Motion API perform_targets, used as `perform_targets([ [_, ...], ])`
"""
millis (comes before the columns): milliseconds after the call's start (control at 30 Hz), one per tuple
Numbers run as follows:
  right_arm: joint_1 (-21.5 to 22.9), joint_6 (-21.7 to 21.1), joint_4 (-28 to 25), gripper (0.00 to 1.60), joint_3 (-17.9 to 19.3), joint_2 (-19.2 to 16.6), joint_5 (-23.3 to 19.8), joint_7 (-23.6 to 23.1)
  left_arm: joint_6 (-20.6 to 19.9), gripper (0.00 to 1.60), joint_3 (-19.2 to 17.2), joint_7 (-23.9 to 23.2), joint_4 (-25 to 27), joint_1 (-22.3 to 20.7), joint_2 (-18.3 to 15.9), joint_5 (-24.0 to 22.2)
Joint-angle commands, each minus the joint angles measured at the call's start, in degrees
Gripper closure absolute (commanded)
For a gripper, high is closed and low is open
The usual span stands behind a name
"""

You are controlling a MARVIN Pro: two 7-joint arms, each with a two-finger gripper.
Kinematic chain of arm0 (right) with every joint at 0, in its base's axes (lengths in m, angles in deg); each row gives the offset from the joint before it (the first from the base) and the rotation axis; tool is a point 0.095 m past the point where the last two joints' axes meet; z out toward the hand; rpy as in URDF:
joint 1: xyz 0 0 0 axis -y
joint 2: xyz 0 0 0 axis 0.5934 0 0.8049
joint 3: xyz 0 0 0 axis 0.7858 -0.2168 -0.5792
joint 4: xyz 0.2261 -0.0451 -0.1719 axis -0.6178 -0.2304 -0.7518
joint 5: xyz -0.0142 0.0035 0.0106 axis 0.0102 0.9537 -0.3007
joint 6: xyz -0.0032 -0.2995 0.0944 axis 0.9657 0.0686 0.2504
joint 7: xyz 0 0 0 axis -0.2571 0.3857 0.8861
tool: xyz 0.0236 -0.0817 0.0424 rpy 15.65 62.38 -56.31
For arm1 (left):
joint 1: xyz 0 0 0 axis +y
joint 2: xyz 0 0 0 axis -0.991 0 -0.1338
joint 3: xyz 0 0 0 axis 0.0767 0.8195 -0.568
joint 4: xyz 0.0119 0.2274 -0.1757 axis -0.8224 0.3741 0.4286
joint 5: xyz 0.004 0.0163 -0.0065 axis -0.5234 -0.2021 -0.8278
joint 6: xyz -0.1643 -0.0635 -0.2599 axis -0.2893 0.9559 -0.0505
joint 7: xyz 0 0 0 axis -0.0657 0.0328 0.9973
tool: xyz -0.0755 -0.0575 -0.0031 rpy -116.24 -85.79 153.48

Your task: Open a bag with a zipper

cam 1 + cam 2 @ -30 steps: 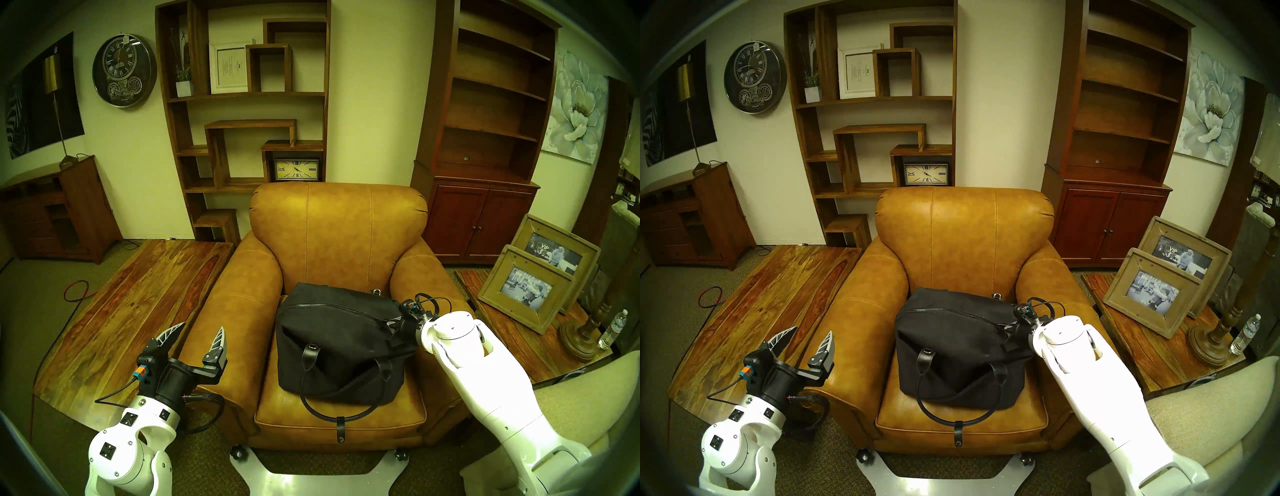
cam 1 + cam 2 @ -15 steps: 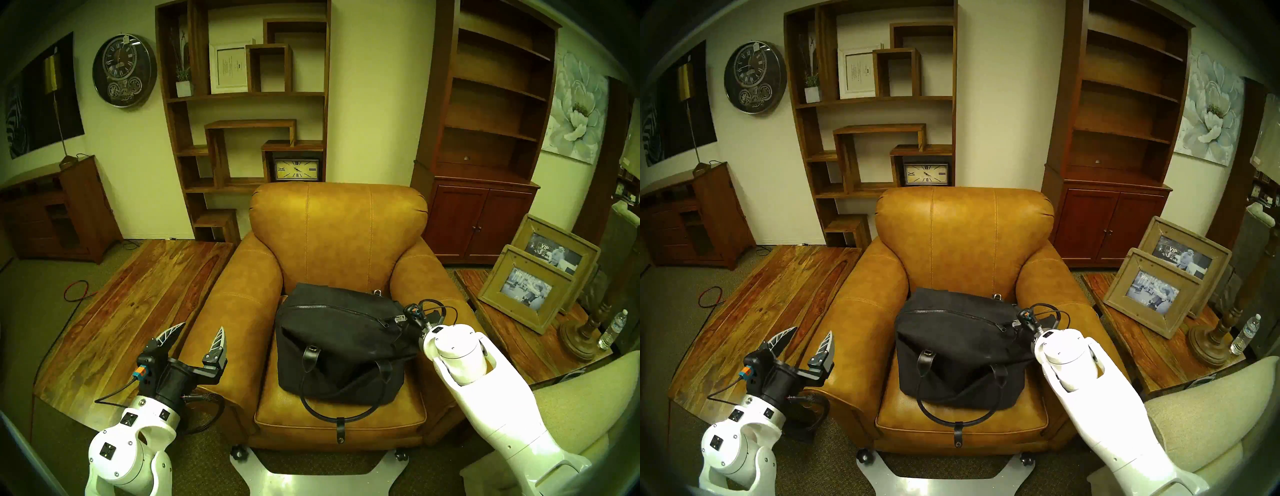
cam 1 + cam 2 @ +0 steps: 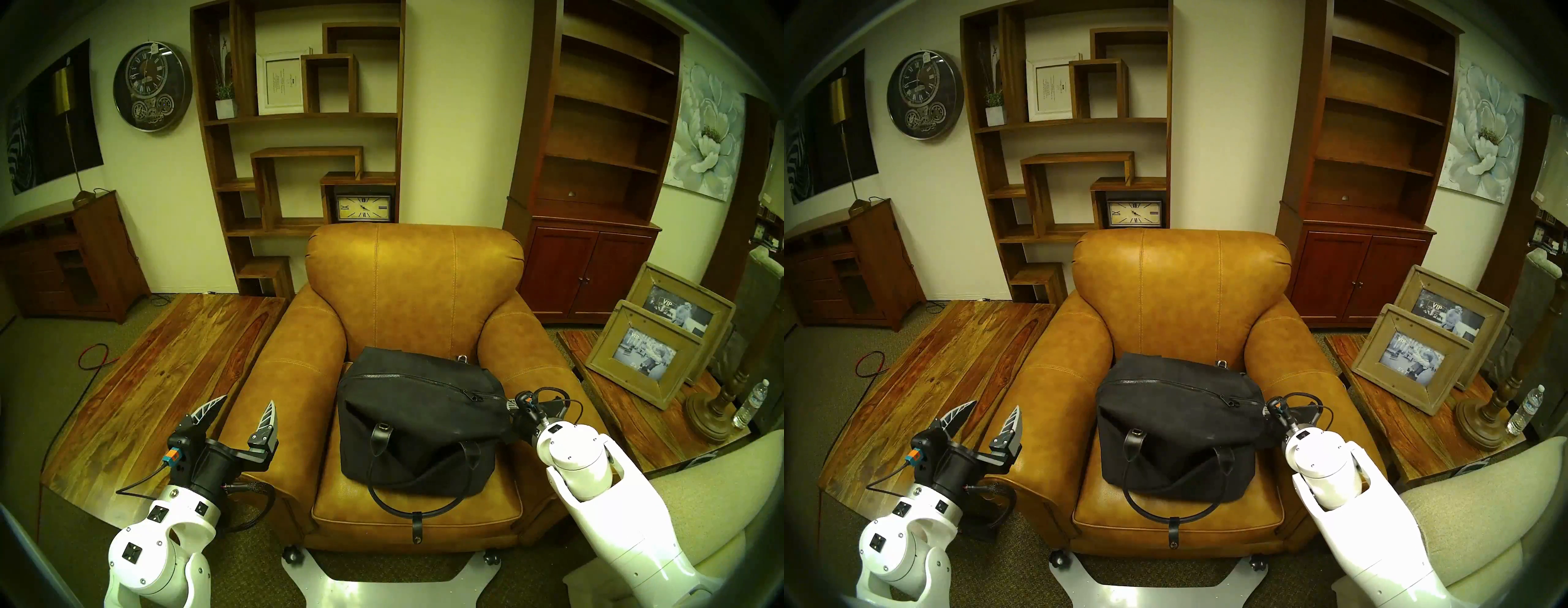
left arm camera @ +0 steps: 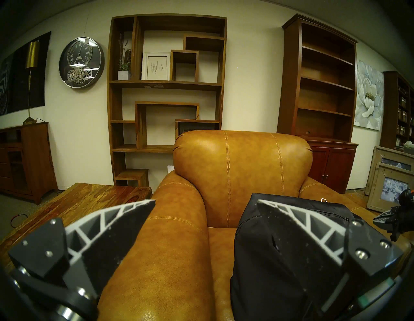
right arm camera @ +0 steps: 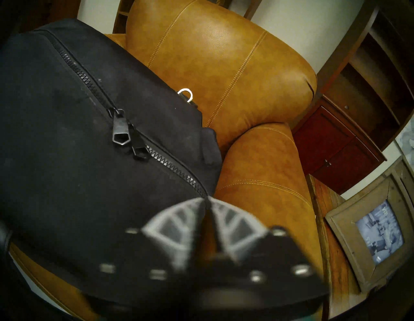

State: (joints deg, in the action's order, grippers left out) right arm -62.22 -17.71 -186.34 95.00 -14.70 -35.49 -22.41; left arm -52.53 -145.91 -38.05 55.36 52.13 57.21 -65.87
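Centre of the head view: black bag [image 3: 418,429] sits on the seat of the tan armchair [image 3: 413,276], its back edge against the backrest, its right end close to the right armrest, with bare seat cushion showing on its left and along the front. Zipper [image 3: 407,377] runs across the bag's top from upper left to lower right; in the right wrist view two pull tabs [image 5: 121,132] lie side by side partway along it, teeth meshed on both sides of them. One loop handle [image 3: 413,488] droops over the front of the cushion. Right gripper [image 5: 208,206], bottom centre of its wrist view, has its fingers pressed together right at the zipper's end at the bag's right edge; the frame is blurred there, so I can't tell if fabric or anything else is pinched between them. From the head view that gripper is mostly hidden behind its own wrist and the bag's corner. Left gripper [image 3: 246,409], lower left of the head frame, is spread wide with nothing in it, above the outer side of the left armrest, well apart from the bag. Left wrist view: its right finger covers much of the bag. A metal ring [image 5: 185,95] shows at the bag's back edge.
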Motion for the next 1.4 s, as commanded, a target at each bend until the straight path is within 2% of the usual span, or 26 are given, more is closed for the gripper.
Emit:
perform_targets([
  [0,0.6,1.3,-3.3,0.04,1.3,1.5,-4.1,-2.6,0.1,0.0,0.0,-0.1,1.3,0.1,-0.1,0.0],
  [33,1.1,1.3,-3.4,0.09,1.2,1.6,-4.3,-3.0,0.1,0.0,0.0,-0.1,1.3,0.1,-0.1,0.0],
  [67,1.5,1.1,-3.4,0.08,1.2,1.5,-4.8,-3.7,0.1,0.0,0.0,-0.1,1.3,0.1,-0.1,0.0],
  [100,1.9,0.7,-3.4,0.0,1.2,1.3,-5.2,-4.5,0.1,0.0,0.0,-0.1,1.3,0.1,-0.1,0.0],
  [400,5.9,-1.4,0.2,0.0,-1.4,0.4,-3.9,-7.7,0.1,0.0,0.0,-0.1,1.3,0.1,-0.1,0.1],
  [800,9.2,-1.7,4.5,0.35,-2.7,-0.1,-1.3,-8.0,0.1,0.0,0.0,-0.1,1.3,0.1,-0.1,0.1],
  [1000,10.8,-1.2,6.0,0.38,-3.7,0.4,-0.9,-9.2,0.1,0.0,0.0,-0.1,1.3,0.1,-0.1,0.1],
  [1367,14.4,0.5,10.1,0.65,-6.6,2.1,1.8,-8.6,0.1,0.0,0.0,-0.1,1.3,0.1,0.0,0.1],
])
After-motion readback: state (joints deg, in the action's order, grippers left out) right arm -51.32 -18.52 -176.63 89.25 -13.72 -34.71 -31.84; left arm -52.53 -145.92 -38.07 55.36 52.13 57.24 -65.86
